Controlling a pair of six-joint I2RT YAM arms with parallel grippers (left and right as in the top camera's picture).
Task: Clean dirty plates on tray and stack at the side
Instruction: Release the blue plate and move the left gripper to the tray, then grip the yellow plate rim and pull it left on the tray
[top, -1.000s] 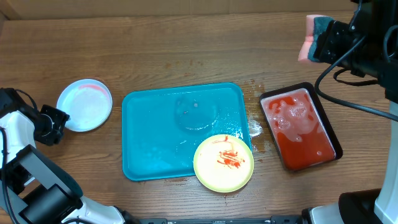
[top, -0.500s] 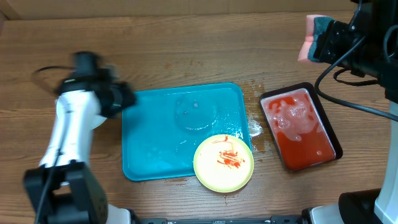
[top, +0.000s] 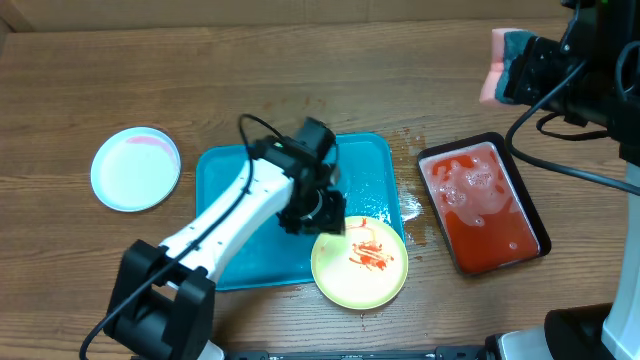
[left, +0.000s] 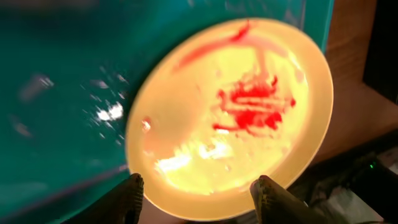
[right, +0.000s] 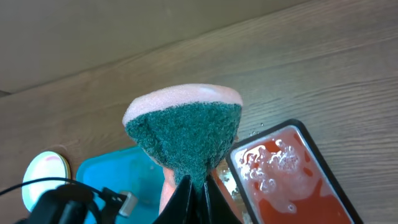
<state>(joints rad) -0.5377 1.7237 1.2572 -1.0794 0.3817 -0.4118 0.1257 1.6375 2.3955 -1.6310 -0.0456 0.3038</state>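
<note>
A pale yellow plate with red sauce smears lies on the front right corner of the turquoise tray, overhanging its rim. My left gripper is open at the plate's left edge. In the left wrist view its fingers straddle the near rim of the plate, above the tray. A light blue plate with a faint pink smear sits on the table left of the tray. My right gripper is shut on a pink and green sponge, held high at the back right. A second yellow plate is out of view.
A black tray of red liquid stands right of the turquoise tray, with wet spots on the table between them. It also shows in the right wrist view. The table is wooden, with a cardboard wall along the back edge.
My left arm has swung from the far left edge across the tray to the yellow plate. The right arm and sponge have not moved.
</note>
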